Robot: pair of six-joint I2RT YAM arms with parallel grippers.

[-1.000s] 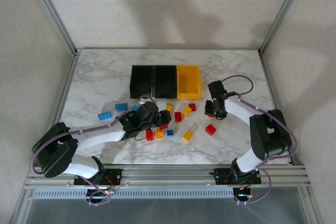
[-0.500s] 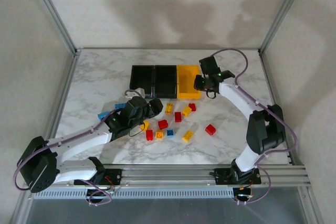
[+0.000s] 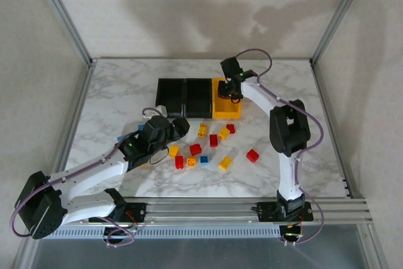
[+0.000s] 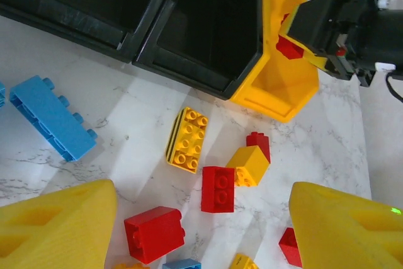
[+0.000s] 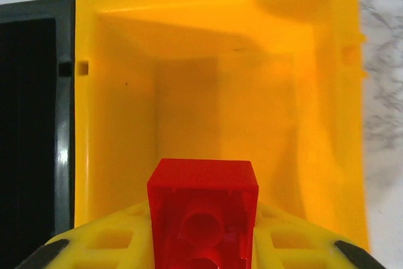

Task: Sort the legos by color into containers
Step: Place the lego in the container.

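Note:
My right gripper [image 3: 232, 87] hangs over the yellow container [image 3: 227, 116], shut on a red lego [image 5: 203, 203]. That red lego [image 4: 289, 47] is above the yellow bin's open mouth [image 5: 126, 124]. Two black containers [image 3: 170, 97] [image 3: 198, 97] join the yellow one on its left. My left gripper [image 3: 178, 127] stands open over the loose legos, its yellow fingers [image 4: 56, 225] wide apart with nothing between them. Under it lie red legos [image 4: 218, 188] [image 4: 154, 233], a yellow lego [image 4: 187, 140] and a light blue lego [image 4: 53, 118].
Several red, yellow and blue bricks lie scattered on the marble table [image 3: 283, 168] in front of the bins, from a yellow one [image 3: 174, 150] to a red one [image 3: 252, 155]. Metal frame posts [image 3: 75, 48] stand at the table's back corners.
The right arm swung from the table right of the bricks up and back over the yellow bin, carrying the red brick. The left arm drew back to the left.

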